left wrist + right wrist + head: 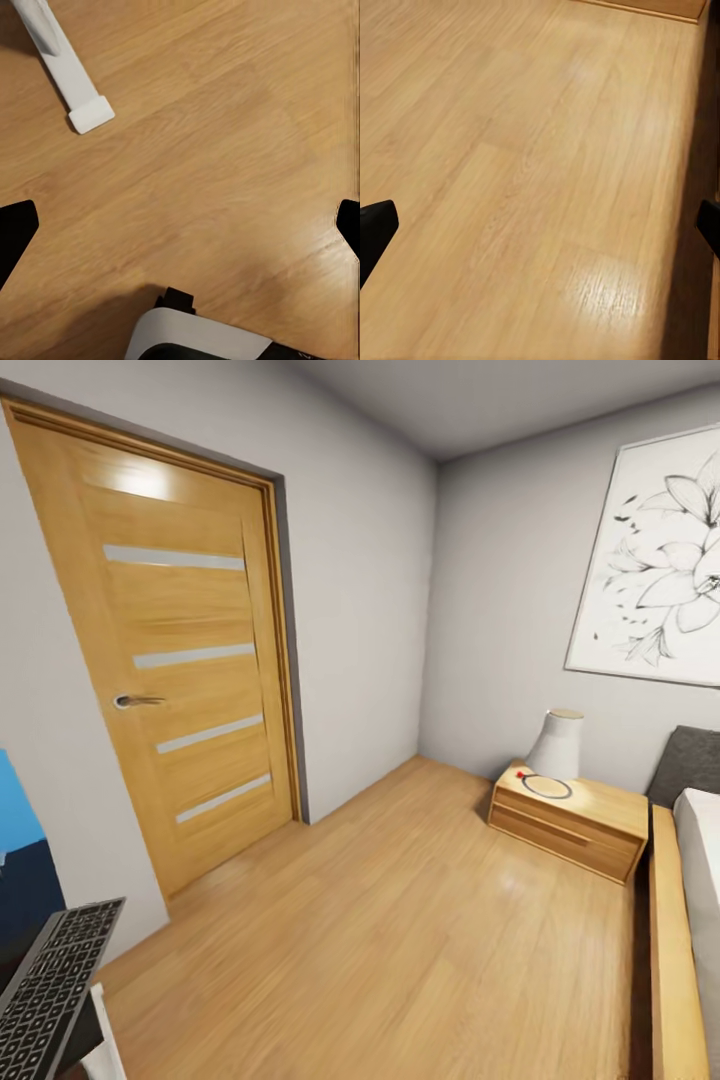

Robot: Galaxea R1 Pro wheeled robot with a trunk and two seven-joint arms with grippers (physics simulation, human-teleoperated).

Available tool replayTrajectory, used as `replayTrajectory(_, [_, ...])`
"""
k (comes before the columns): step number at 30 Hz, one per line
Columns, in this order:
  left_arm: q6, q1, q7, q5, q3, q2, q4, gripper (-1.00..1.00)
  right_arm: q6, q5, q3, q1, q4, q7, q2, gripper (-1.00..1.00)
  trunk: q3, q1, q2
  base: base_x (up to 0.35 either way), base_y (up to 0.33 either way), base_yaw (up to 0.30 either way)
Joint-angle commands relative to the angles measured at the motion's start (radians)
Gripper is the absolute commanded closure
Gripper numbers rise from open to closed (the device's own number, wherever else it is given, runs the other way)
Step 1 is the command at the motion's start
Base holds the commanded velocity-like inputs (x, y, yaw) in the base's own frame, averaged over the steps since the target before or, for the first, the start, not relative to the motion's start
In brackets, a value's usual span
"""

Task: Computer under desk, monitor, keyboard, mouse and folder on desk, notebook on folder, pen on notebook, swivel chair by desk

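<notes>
The keyboard (50, 985), slim with dark grey keys in a silvery frame, lies tilted at the lower left corner of the head view, cut off by the picture's edge. A blue panel (18, 810), bright above and dark below, stands just behind it; I cannot tell what it is. My left gripper (180, 232) hangs open over bare wood floor, its black fingertips (15, 232) far apart with nothing between them. My right gripper (540, 232) is open too, above bare floor.
A closed wooden door (170, 660) fills the left wall. A low wooden nightstand (570, 825) with a white lamp (556, 745) stands at the far right beside a bed (690, 920). A white bar with a flat foot (71, 75) lies on the floor near my left gripper.
</notes>
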Motion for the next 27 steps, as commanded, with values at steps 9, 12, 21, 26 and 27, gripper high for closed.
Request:
replayTrajectory(9, [-0.001, 0.000, 0.000, 0.010, 0.001, 0.000, -0.002, -1.00, -0.001, -0.002, 0.009, -0.001, -0.001, -0.009, -0.001, -1.00, 0.003, 0.001, -0.001, 0.290, 0.000, -0.181])
replayTrajectory(12, [-0.001, 0.000, 0.000, 0.010, 0.001, 0.000, -0.002, -1.00, -0.001, -0.002, 0.010, -0.001, -0.001, -0.009, 0.000, -1.00, 0.003, 0.001, -0.001, 0.323, 0.000, -0.044])
replayTrajectory(21, [-0.002, 0.000, 0.000, 0.011, 0.001, 0.000, -0.002, -1.00, -0.001, -0.002, 0.010, -0.001, -0.001, -0.009, 0.001, -1.00, 0.004, 0.001, -0.001, 0.328, 0.000, -0.010])
replayTrajectory(26, [-0.002, 0.000, 0.000, 0.011, 0.001, 0.000, -0.002, -1.00, -0.001, -0.003, 0.010, -0.001, -0.001, -0.009, 0.001, -1.00, 0.004, 0.001, -0.001, 0.329, 0.000, -0.001])
replayTrajectory(27, [-0.002, 0.000, 0.000, 0.011, 0.001, 0.000, -0.002, -1.00, -0.001, -0.003, 0.010, -0.001, -0.001, -0.009, 0.001, -1.00, 0.004, 0.001, -0.001, 0.329, 0.000, 0.000])
